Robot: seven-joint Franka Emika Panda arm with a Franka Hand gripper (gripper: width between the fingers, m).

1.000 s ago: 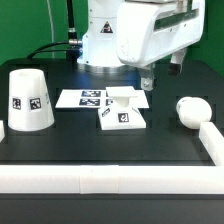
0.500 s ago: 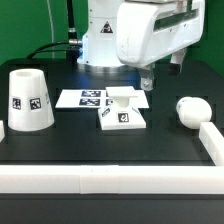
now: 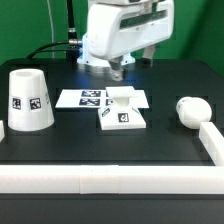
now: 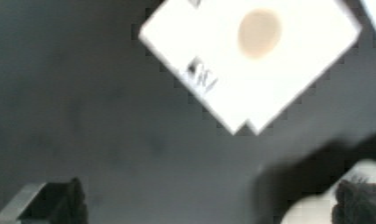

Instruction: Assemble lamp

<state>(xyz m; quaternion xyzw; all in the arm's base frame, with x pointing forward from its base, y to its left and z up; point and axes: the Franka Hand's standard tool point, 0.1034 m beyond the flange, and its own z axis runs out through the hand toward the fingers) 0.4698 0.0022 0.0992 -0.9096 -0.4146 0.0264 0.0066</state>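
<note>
The lamp's flat square base (image 3: 123, 114) lies mid-table with a raised socket on top. The tapered shade (image 3: 28, 100) stands mouth down at the exterior view's left. The round-headed bulb (image 3: 187, 110) lies at the exterior view's right. My gripper (image 3: 120, 70) hangs above and behind the base, touching nothing. In the blurred wrist view the base (image 4: 256, 60) shows as a white square with a round socket. My gripper (image 4: 203, 205) is open and empty, with one dark finger (image 4: 43, 203) at each side.
The marker board (image 3: 84, 98) lies flat just behind the base. A white rail (image 3: 110, 178) runs along the table's front and turns up the exterior view's right side (image 3: 212, 142). Black cables lie behind the arm.
The arm has swung toward the exterior view's left, and the gripper has moved from behind the base's right corner to behind its middle. The lamp parts have not moved.
</note>
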